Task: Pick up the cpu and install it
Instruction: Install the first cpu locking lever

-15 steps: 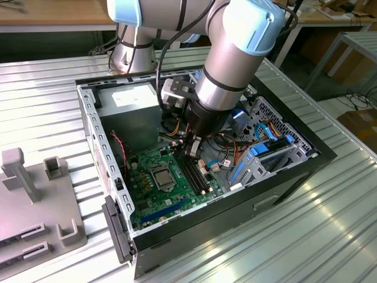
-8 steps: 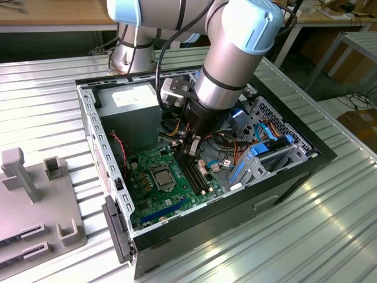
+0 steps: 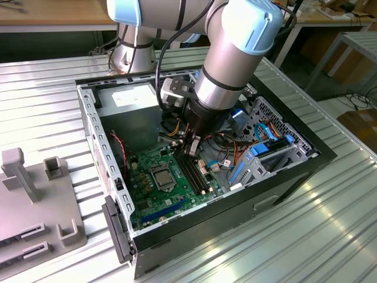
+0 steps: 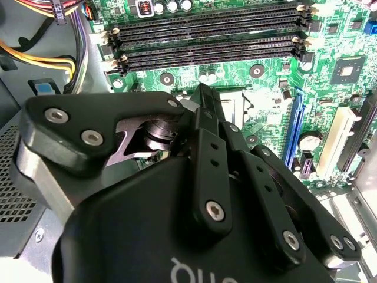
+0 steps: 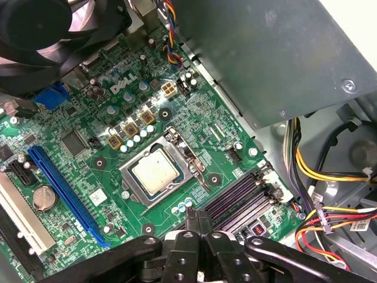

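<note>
The cpu (image 5: 155, 171), a pale silvery-tan square, lies flat inside the black-and-metal socket frame (image 5: 184, 152) on the green motherboard (image 5: 88, 118). In the exterior view the cpu (image 3: 162, 176) sits near the middle of the board inside the open computer case (image 3: 283, 177). My gripper (image 3: 192, 150) hangs above the board, towards the exterior view's right of the socket, over the memory slots (image 3: 193, 174). In the first wrist view the gripper (image 5: 198, 216) shows its two black fingers pressed together with nothing between them. In the second wrist view the gripper (image 4: 204, 93) points at the board.
A grey power supply (image 3: 132, 112) fills the case's far corner beside the socket. A black fan (image 5: 35, 35), bundles of coloured cables (image 5: 330, 171) and a blue drive cage (image 3: 259, 159) crowd the case. A grey fixture (image 3: 35, 194) stands on the table outside.
</note>
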`<state>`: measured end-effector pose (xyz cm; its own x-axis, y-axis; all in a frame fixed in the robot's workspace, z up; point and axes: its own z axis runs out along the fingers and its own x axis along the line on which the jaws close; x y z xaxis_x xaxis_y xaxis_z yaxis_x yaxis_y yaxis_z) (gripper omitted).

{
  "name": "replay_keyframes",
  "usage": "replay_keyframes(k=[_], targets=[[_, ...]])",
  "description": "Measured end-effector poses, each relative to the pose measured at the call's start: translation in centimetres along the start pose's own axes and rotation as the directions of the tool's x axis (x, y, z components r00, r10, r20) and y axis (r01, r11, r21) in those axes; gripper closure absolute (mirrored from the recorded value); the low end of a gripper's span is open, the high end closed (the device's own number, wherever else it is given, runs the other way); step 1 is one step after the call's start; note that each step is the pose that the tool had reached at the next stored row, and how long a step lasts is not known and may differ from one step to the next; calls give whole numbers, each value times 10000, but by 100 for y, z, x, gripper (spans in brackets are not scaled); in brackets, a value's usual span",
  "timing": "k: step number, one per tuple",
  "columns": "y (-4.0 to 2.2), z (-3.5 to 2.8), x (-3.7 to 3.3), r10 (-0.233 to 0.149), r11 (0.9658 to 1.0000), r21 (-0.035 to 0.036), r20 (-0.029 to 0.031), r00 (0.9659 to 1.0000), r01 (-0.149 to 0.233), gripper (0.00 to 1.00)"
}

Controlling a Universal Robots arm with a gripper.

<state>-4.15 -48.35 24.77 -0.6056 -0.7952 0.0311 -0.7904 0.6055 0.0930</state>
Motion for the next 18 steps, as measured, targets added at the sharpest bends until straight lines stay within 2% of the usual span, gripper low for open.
replay_keyframes(k=[6, 18], targets=[[0, 1, -1, 0, 10000, 0, 2, 10000, 0, 89], [59, 2, -130, -5, 10000, 0, -1, 10000, 5, 89]])
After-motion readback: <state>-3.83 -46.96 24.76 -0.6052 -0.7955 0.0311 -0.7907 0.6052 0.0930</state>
